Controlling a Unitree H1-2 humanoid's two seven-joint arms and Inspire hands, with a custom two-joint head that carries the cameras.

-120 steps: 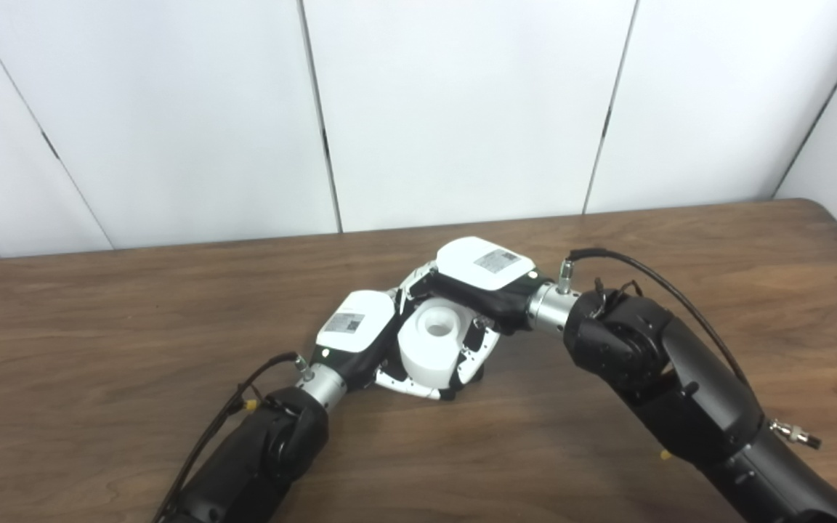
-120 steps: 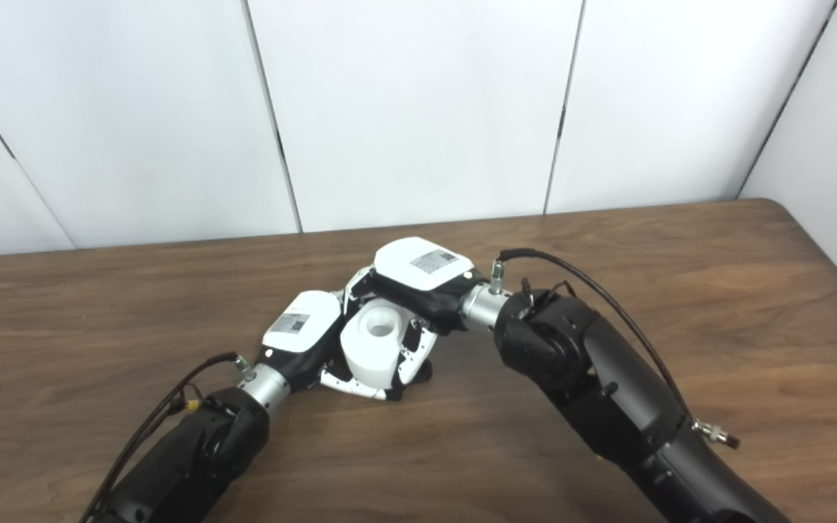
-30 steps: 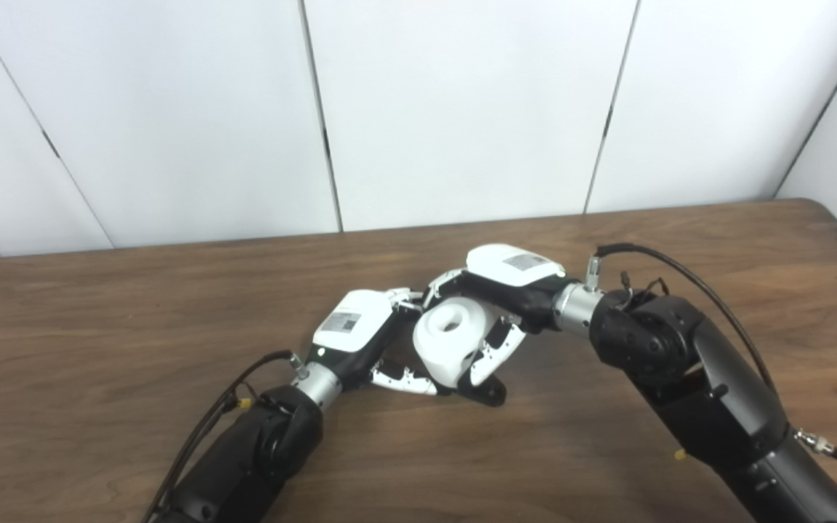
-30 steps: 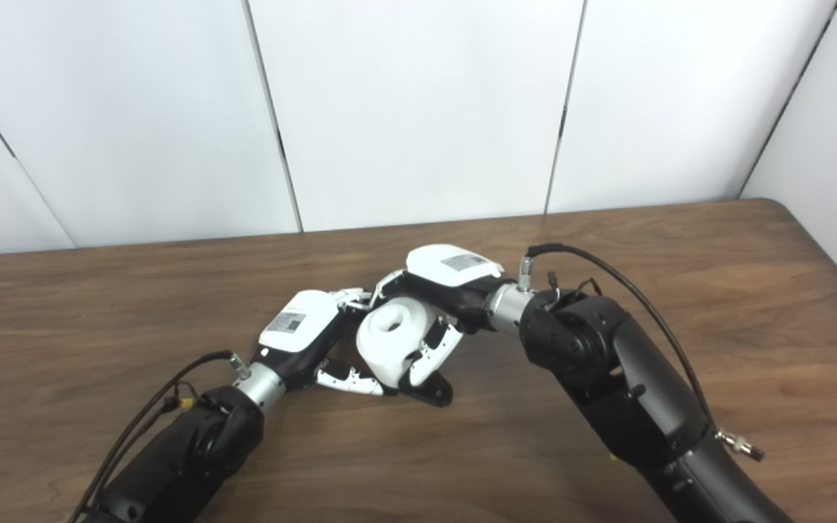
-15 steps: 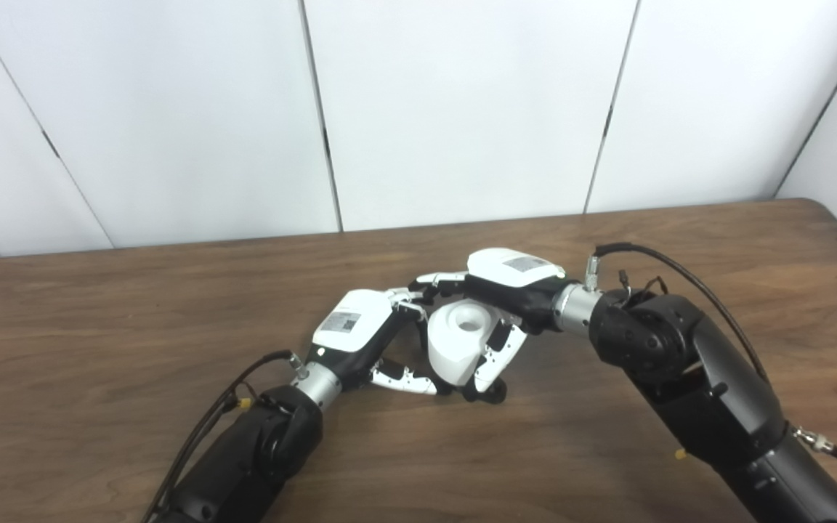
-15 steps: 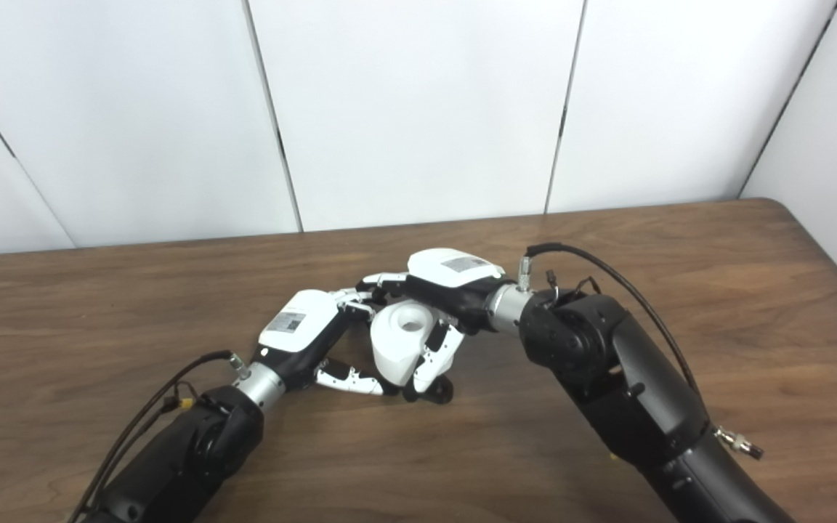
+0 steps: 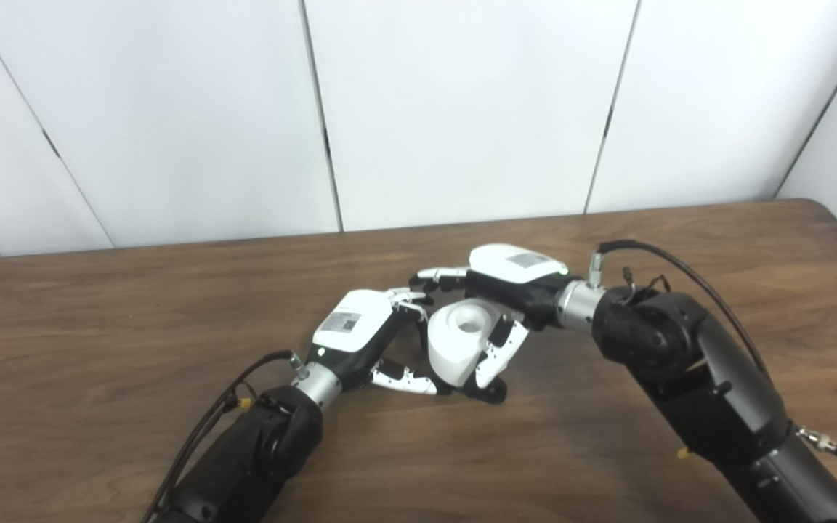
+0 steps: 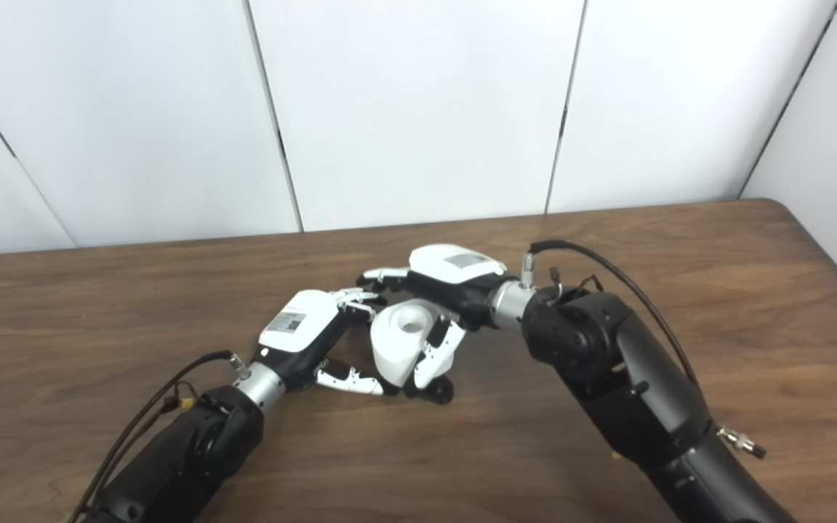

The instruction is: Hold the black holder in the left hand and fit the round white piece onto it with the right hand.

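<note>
A dark brown wooden table with a visible grain [image 7: 99, 349] fills the lower half of the scene, its far corners rounded. Behind it stand plain white wall panels [image 7: 462, 109], split by thin dark seams [image 7: 320, 123].

Both hands meet mid-frame, left hand [image 7: 357, 328] palm-down w/ fingers curled, right hand [image 7: 511, 276] fingers loosely spread (grip unclear).

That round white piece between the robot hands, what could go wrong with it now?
The round white piece stands on the black holder, which barely peeks out underneath, so it may not be pushed fully on. The right robot hand has its fingers loosely beside it, so it could tip or slide off. The left robot hand is curled around the holder, gripping it; if that grip loosens, the holder might skid on the table.
</note>
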